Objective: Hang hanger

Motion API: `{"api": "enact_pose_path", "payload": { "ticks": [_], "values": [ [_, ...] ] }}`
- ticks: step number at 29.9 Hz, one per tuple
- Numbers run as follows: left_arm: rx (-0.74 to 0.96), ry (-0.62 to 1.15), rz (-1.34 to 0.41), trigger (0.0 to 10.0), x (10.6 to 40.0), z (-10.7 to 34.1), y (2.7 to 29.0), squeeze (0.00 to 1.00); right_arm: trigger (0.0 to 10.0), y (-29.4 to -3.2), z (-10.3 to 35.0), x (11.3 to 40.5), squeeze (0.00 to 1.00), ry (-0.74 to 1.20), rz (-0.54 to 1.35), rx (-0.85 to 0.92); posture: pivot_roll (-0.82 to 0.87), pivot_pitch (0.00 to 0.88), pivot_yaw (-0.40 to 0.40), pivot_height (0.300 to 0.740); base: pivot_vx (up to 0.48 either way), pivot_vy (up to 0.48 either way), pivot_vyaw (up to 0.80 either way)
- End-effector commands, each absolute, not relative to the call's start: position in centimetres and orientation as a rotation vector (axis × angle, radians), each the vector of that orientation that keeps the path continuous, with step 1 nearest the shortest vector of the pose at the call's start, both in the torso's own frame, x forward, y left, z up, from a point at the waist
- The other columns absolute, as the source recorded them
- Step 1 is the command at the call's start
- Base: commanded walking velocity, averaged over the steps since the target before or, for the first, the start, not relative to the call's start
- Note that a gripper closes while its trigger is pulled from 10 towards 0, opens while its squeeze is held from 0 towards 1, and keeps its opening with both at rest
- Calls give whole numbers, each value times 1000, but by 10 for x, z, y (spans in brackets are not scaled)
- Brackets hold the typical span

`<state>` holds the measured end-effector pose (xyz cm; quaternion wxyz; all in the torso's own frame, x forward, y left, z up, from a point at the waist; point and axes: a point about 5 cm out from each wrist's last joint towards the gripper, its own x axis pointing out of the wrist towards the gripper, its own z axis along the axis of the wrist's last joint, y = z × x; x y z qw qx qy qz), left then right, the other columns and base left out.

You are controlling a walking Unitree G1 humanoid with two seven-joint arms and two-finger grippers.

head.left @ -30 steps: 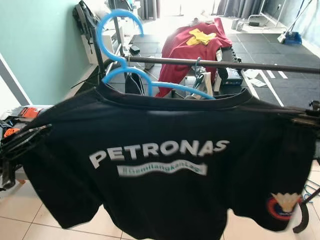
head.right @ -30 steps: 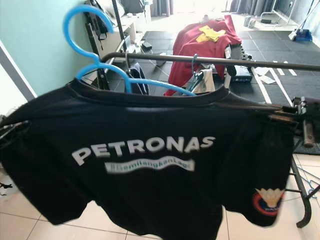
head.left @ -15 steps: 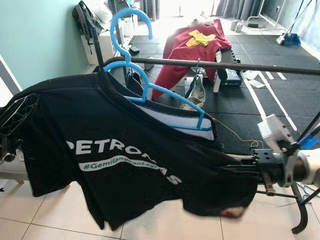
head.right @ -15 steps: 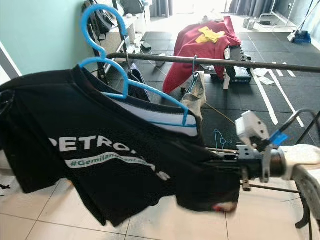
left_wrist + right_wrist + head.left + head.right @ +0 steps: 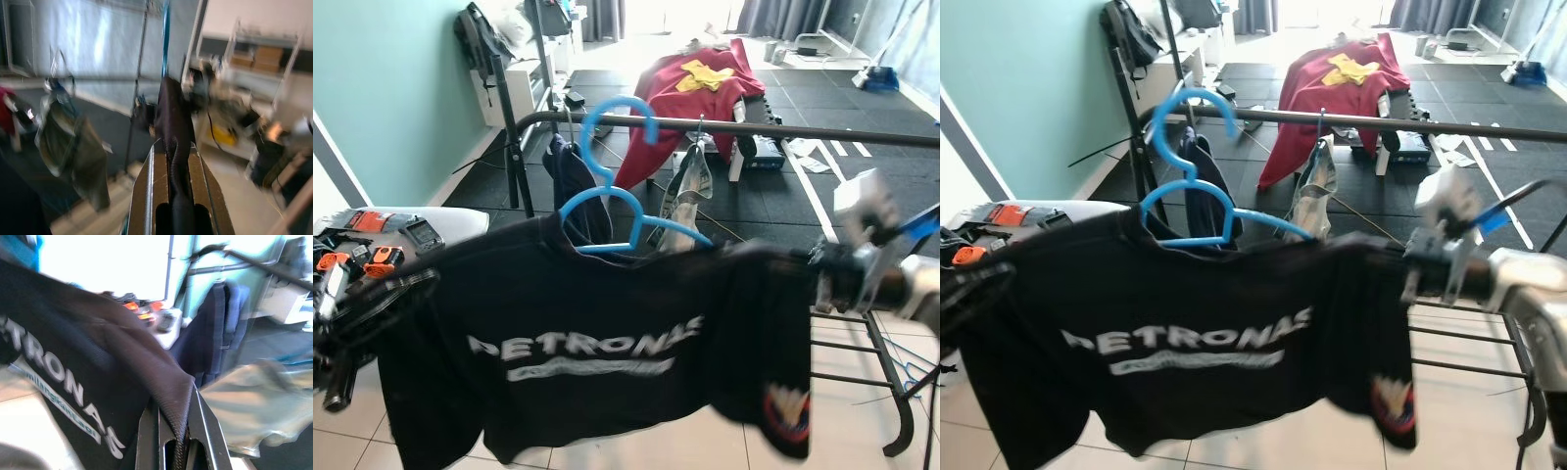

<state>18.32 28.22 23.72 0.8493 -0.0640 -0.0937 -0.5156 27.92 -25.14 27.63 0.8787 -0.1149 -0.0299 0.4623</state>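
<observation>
Hanging in mid-air in front of the clothes rail (image 5: 822, 130): blue hanger (image 5: 607, 186), hook pointing up and just short of the bar, not yet over it, shoulders tucked inside the collar of a black T-shirt (image 5: 597, 352). White "PETRONAS" lettering across the cloth, a red and white badge (image 5: 787, 408) near the lower hem on the robot's right. Stretched wide between two arms. Left gripper (image 5: 172, 161) clamped on the shirt's left shoulder, a dark fold of fabric pinched between the two pads in the left wrist view. Right gripper (image 5: 178, 416) likewise closed on the other shoulder, black ribbed cloth squeezed between its fingers in the right wrist view, lettering hanging below. Right arm (image 5: 1489, 274) reaching in from the side at collar height, blurred.

Behind the shirt, on the same rail: a dark navy garment (image 5: 570, 181) near the left upright and a grey-green cloth (image 5: 690, 186) hanging beside it toward the middle. Black upright post (image 5: 512, 147) holding the rail at the left, black frame bars low on the right. Farther back, a red cloth (image 5: 690, 93) draped over something, a yellow piece (image 5: 700, 76) on top. Low table (image 5: 372, 230) at the left with orange and black items. Teal wall (image 5: 391, 88) on the left, pale tiles underfoot, dark mats beyond.
</observation>
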Motion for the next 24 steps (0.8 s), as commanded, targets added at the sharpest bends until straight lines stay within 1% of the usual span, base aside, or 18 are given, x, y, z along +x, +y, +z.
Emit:
{"api": "enact_pose_path", "payload": {
  "ticks": [1, 6, 9, 10, 13, 16, 17, 21, 24],
  "values": [
    [-51, -104, -1048, 10000, 180, 234, 299, 0, 0, -266, 291, 278, 0, -121, 895, -264, -166, 58, 41, 740, 0, 0, 0],
    [-30, -147, -1010, 10000, 179, 246, 309, 0, 0, -272, 293, 277, 0, -105, 874, -286, -165, 59, 40, 740, 0, 0, 0],
    [-61, -318, -1015, 10000, 174, 276, 310, 0, 0, -275, 281, 273, 0, -15, 871, -347, -171, 60, 37, 740, 0, 0, 0],
    [-61, -318, -1015, 10000, 174, 276, 310, 0, 0, -275, 281, 273, 0, -15, 871, -347, -171, 60, 37, 740, 0, 0, 0],
    [-90, -443, -996, 10000, 172, 287, 311, 0, 0, -277, 252, 270, 0, 176, 890, -445, -173, 60, 33, 740, 0, 0, 0],
    [-95, -468, -989, 10000, 172, 289, 312, 0, 0, -277, 245, 268, 0, 218, 900, -457, -173, 60, 33, 740, 0, 0, 0],
    [-114, -515, -992, 10000, 172, 293, 310, 0, 0, -277, 235, 266, 0, 273, 909, -463, -173, 60, 33, 740, 0, 0, 0],
    [-132, -572, -1016, 10000, 169, 298, 309, 0, 0, -276, 223, 264, 0, 320, 924, -453, -173, 60, 33, 740, 0, 0, 0],
    [-148, -621, -1022, 10000, 169, 302, 309, 0, 0, -264, 213, 261, 0, 329, 989, -411, -172, 58, 31, 740, 0, 0, 0]
  ]
}}
